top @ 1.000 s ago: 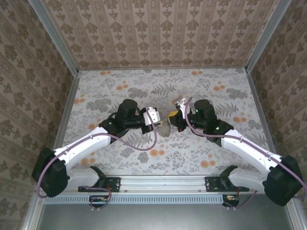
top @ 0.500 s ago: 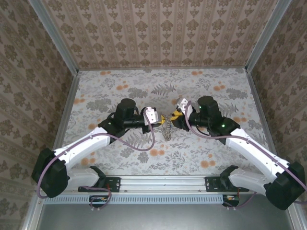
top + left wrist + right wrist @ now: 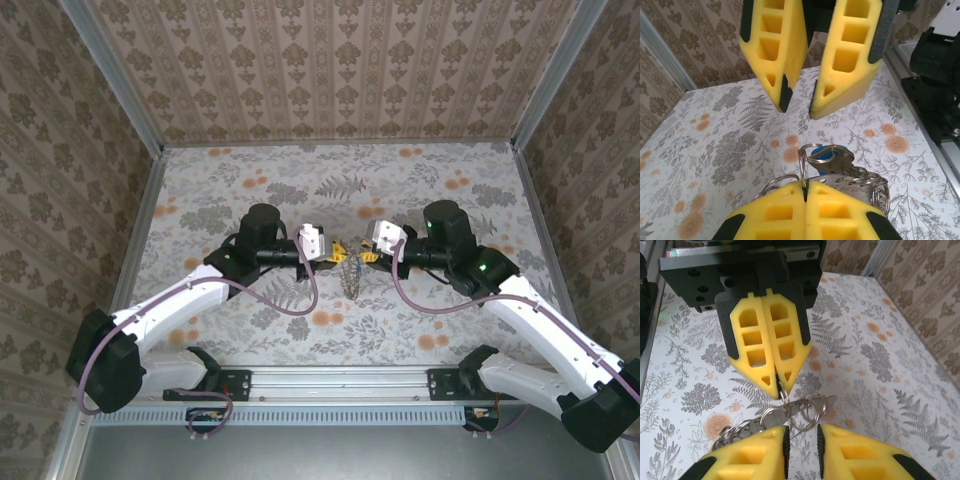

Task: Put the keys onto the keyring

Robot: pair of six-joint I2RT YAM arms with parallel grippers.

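Observation:
A bunch of silvery keys hangs between my two grippers above the middle of the table. One key has a blue head. My left gripper is shut on a thin metal keyring at the top of the bunch, also seen as keyring under the left gripper. My right gripper faces it with its jaws apart; a loop of the bunch dips toward the gap without being pinched. From above, left gripper and right gripper nearly meet.
The floral tabletop is boxed in by patterned walls on three sides. A metal rail with both arm bases runs along the near edge. The right arm's black body looms close to the left wrist.
The right gripper has let go, opened a little and drawn back to the right. The bunch now hangs from the left gripper alone.

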